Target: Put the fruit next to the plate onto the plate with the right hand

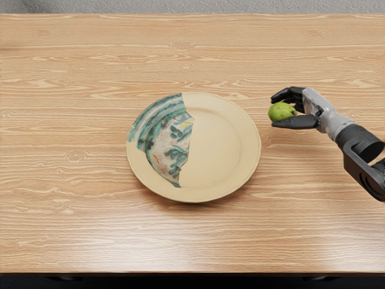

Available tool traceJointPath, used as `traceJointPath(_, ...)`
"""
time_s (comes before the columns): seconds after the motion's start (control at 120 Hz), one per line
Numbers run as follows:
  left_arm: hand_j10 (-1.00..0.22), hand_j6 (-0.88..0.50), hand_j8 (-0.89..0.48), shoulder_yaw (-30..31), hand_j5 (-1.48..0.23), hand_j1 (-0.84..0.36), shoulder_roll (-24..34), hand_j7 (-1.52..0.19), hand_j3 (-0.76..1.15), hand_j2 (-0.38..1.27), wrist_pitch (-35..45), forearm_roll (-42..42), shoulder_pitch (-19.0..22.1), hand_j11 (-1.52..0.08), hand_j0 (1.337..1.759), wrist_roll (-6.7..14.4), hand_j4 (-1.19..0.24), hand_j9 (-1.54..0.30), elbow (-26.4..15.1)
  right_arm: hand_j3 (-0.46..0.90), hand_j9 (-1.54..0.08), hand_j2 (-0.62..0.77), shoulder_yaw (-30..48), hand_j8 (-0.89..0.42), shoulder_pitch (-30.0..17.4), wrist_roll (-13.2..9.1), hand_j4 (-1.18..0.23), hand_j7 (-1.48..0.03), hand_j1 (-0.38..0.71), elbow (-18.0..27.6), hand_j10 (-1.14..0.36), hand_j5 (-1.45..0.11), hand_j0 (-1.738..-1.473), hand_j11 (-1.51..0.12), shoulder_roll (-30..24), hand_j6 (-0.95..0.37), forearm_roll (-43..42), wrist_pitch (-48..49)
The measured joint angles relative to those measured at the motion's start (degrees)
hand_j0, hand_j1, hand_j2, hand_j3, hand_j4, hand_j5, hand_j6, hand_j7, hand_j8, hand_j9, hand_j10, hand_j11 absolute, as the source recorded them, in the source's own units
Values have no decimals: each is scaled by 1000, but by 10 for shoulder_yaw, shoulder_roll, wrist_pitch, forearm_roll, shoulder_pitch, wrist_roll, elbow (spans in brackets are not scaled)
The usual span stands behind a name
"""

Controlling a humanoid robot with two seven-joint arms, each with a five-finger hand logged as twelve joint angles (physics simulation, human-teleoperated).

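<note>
A small green fruit [280, 111] sits just right of the plate, between the dark fingers of my right hand [287, 109]. The hand comes in from the right edge, and its fingers curl around the fruit from above and below. I cannot tell whether the fruit rests on the table or hangs slightly above it. The round tan plate [222, 147] lies at the table's centre, with a green and blue pattern over its left part. Its right rim is a short gap from the fruit.
The wooden table [72, 229] fills the view, with its front edge at the bottom and its far edge at the top. My right forearm [361, 153] slants in from the lower right.
</note>
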Motion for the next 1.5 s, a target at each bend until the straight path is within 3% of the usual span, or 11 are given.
traceJointPath(0.133, -3, -3, -3, 0, -4, 346, 0, -4, 0, 1, 0, 0, 0, -4, 1658, 0, -3, -4, 0, 0, -798, 142, 0, -396, 8, 0, -590, -787, 250, 2, -539, -809, -1655, -776, 16, -488, 0, 7)
traceJointPath(0.442, -3, -3, -3, 0, -4, 346, 0, -4, 0, 1, 0, 0, 0, -4, 1658, 0, -3, -4, 0, 0, -824, 51, 0, -383, 19, -3, -595, -796, 227, 15, -530, -822, -1654, -803, 52, -480, 0, 13)
traceJointPath(0.817, -3, -3, -3, 0, -4, 346, 0, -4, 0, 1, 0, 0, 0, -4, 1658, 0, -3, -4, 0, -1, -822, 46, -8, -369, 37, -14, -596, -797, 233, 21, -517, -823, -1653, -801, 103, -465, -1, 40)
traceJointPath(1.208, -3, -3, -3, 0, -4, 346, 0, -4, 0, 1, 0, 0, 0, -4, 1658, 0, -3, -4, 0, 0, -811, -11, -67, -383, 57, -15, -590, -785, 212, 22, -525, -808, -1652, -792, 141, -477, -5, 56)
traceJointPath(1.342, -3, -3, -3, 0, -4, 346, 0, -4, 0, 1, 0, 0, 0, -4, 1658, 0, -3, -4, 0, 0, -714, -29, -79, -391, 69, -28, -527, -697, 187, 22, -498, -712, -1654, -703, 146, -466, -5, 53)
traceJointPath(1.5, -3, -4, -3, 0, -4, 346, 0, -4, 0, 1, 0, 0, 0, -4, 1658, 0, -3, -4, 0, 0, -408, -25, -76, -241, 78, -56, -303, -400, -30, 22, -290, -406, -1656, -402, 145, -276, -5, 49)
